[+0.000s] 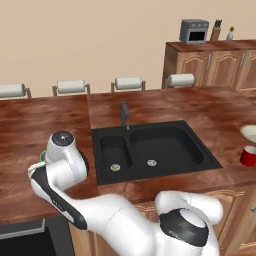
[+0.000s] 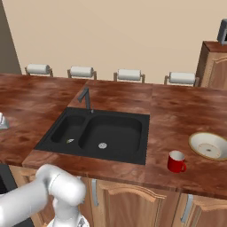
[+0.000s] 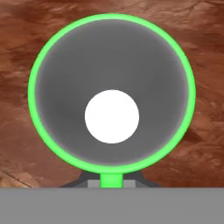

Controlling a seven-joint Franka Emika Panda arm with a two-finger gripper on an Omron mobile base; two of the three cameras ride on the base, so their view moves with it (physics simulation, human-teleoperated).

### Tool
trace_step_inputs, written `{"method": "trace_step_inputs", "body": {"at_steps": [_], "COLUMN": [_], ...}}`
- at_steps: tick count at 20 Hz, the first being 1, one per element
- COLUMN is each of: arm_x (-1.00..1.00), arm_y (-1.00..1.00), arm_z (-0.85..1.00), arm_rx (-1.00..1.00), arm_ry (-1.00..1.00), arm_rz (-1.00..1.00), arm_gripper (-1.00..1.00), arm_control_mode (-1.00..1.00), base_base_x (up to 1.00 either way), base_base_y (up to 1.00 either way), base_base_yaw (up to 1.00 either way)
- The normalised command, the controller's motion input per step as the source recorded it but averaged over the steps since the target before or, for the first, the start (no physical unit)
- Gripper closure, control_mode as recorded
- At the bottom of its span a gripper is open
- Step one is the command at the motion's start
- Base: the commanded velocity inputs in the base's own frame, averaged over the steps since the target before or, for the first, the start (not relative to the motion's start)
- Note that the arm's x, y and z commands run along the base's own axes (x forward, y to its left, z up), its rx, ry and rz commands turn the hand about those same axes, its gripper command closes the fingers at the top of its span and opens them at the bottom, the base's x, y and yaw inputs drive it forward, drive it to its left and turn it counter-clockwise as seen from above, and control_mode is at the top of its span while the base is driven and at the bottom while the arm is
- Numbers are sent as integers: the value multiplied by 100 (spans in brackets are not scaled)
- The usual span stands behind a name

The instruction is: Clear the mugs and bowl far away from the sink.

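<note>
Hand (image 3: pixel 112 183) points straight down over green mug (image 3: pixel 112 94) in hand view, fingers closed tight on mug's handle at rim, near bottom of that view; handle shows as short green stub between dark tips. Mug seen from above: bright green rim, grey inside, white round spot at bottom, standing upright on wood worktop (image 1: pixel 30 125). In left base view only a sliver of green mug (image 1: pixel 42 158) peeks out behind arm's wrist, on worktop left of sink (image 1: pixel 150 150), near front edge; arm bends over it from lower right & covers the rest. Sink is black, double basin, small basin left & large one right, silver drains in each, dark faucet (image 1: pixel 124 114) at its back edge. Red mug (image 2: pixel 176 161) stands upright on worktop right of sink, near front edge, handle turned toward front right. Bowl (image 2: pixel 209 145) sits just beyond & right of red mug, apart from it, cream inside w/ tan rim, cut by right edge of right base view. In left base view red mug (image 1: pixel 248 155) & bowl (image 1: pixel 249 133) both sit at far right edge, partly cut off. Four chairs with white backrests stand behind back edge of worktop. Wood cabinet (image 1: pixel 210 62) at back right carries toaster oven (image 1: pixel 194 31).
</note>
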Motion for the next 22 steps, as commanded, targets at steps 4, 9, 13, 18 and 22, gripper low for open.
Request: {"method": "trace_step_inputs", "body": {"at_steps": [4, 9, 13, 18, 22], "arm_x": [-21, -14, -53, -62, -28], "arm_y": [-91, -100, -100, -100, -100], "arm_z": [99, 55, 59, 38, 8], "arm_rx": [0, 0, -2, -1, -5], "arm_ry": [11, 20, 1, -1, -1], "arm_rz": [-16, -23, -24, -24, -11], "arm_gripper": [100, 100, 100, 100, 100], "arm_control_mode": [-100, -100, -100, -100, -100], "base_base_x": [0, 0, 0, 0, 0], "base_base_y": [0, 0, 0, 0, 0], "base_base_yaw": [0, 0, 0, 0, 0]}}
